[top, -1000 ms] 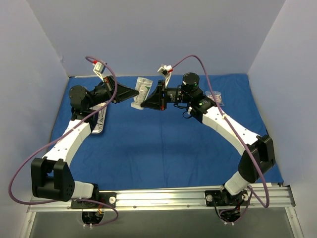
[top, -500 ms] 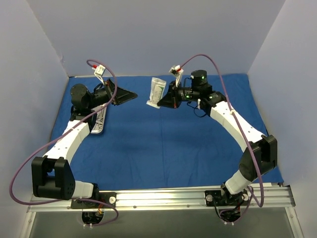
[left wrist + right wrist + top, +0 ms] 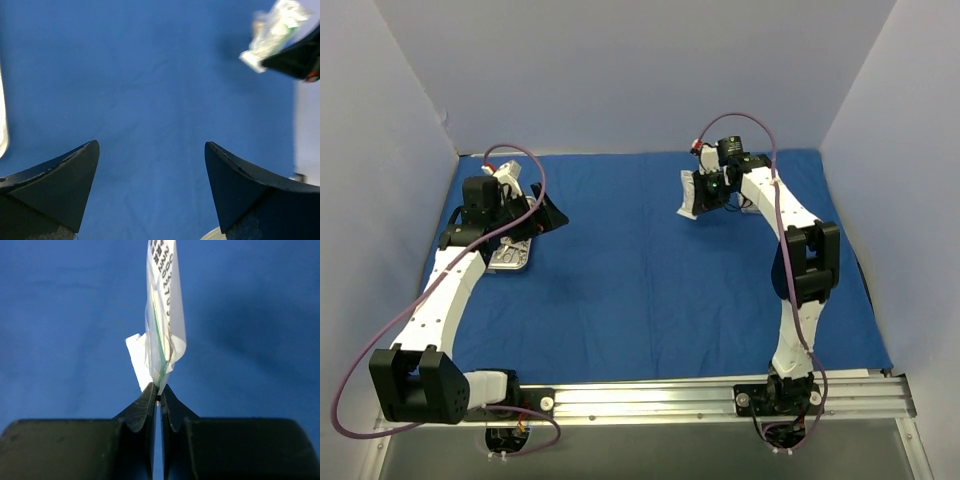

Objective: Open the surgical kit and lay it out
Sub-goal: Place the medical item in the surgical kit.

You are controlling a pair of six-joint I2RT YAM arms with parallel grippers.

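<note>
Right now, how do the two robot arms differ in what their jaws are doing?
The left arm has its jaws wide apart and empty; the right arm has its jaws shut on a clear packet. The left arm hangs by the steel tray; the right arm reaches toward the back right. Both are over the blue cloth.

Right wrist view's top edge cuts off the packet [image 3: 162, 315].

Soft, even light from above fills the top view, bright without glare, leaving only faint shadows on the blue cloth [image 3: 650, 290]. The left wrist view is blurred, its packet [image 3: 274, 30] smeared. The right wrist view shows the packet's print sharply; the cloth behind is defocused.
</note>
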